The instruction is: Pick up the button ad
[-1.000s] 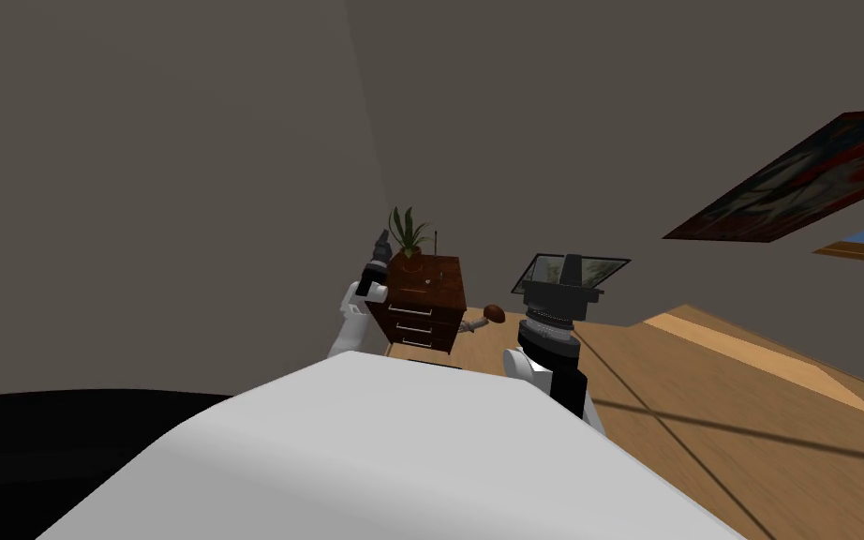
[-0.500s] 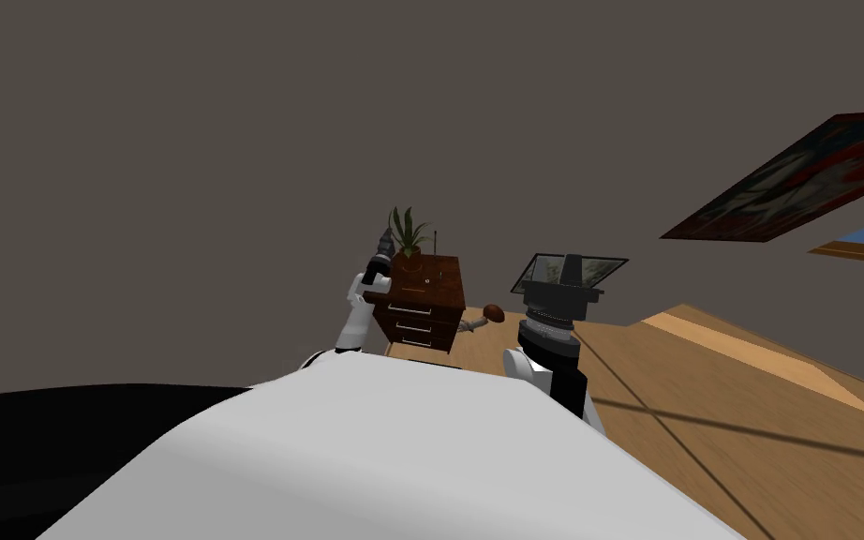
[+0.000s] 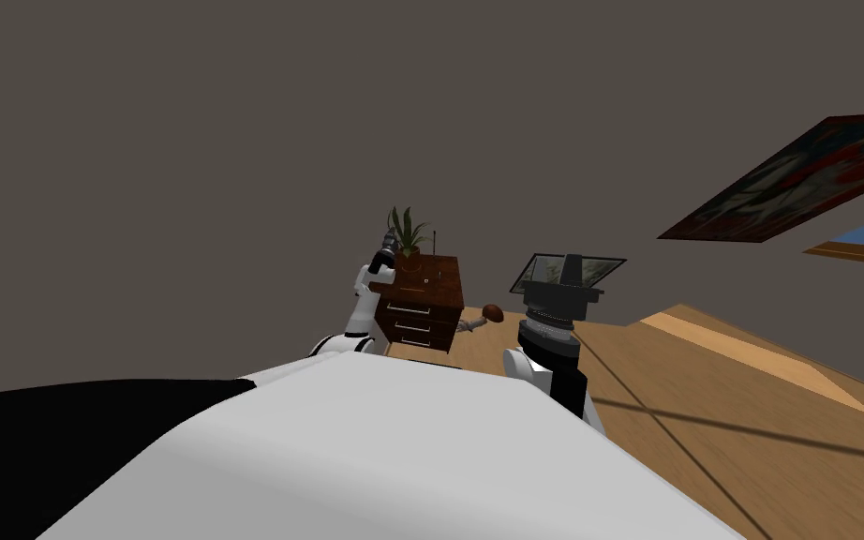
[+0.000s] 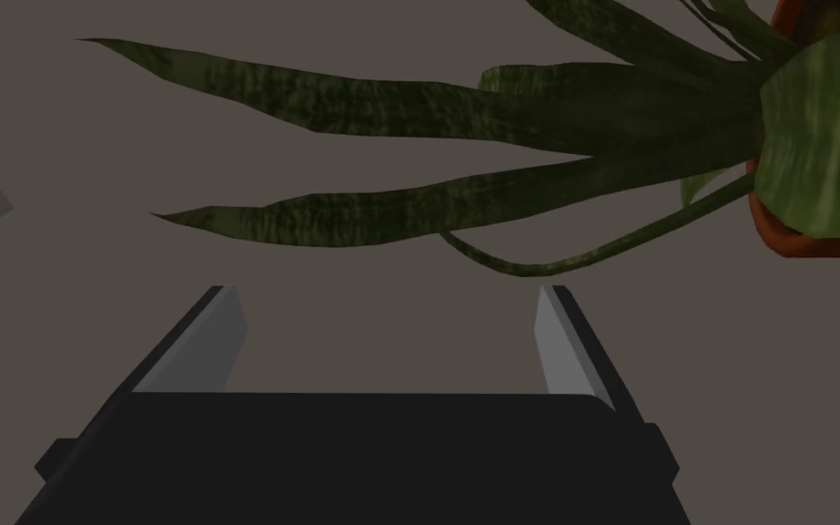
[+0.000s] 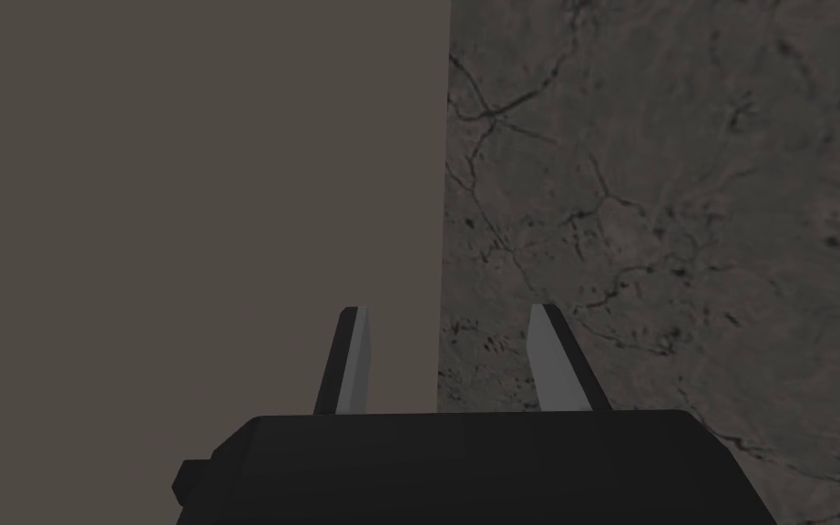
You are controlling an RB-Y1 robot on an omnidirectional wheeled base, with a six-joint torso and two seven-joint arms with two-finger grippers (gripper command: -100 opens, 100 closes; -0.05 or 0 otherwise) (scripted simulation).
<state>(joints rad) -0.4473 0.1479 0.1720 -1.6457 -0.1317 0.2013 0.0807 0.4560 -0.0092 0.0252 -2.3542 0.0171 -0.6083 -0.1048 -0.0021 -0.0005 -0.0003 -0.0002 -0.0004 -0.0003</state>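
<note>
Two blade fingers of the left claw [image 4: 386, 293] stand spread wide with nothing between them. The claw hovers just beside the potted plant [image 3: 408, 231], whose long leaves cross ahead of it. Near the pot, the button ad [image 3: 427, 279], a tiny pale speck, lies on top of the dark wooden chest of drawers [image 3: 418, 314]. Farther right, the right claw [image 5: 445, 312] points upward, its fingers parted more narrowly and holding nothing.

We are facing a chest of drawers [image 3: 421, 305] that is standing on the floor [image 3: 702, 394] against the wall. A potted plant [image 3: 408, 232] is sitting at the back of its top, with a small item [image 3: 427, 279] lying in front of it. Our left tool [image 3: 386, 246] is hovering at the chest's left rear corner, just beside the plant. A long-handled thing [image 3: 480, 317] is lying on the floor right of the chest.
</note>
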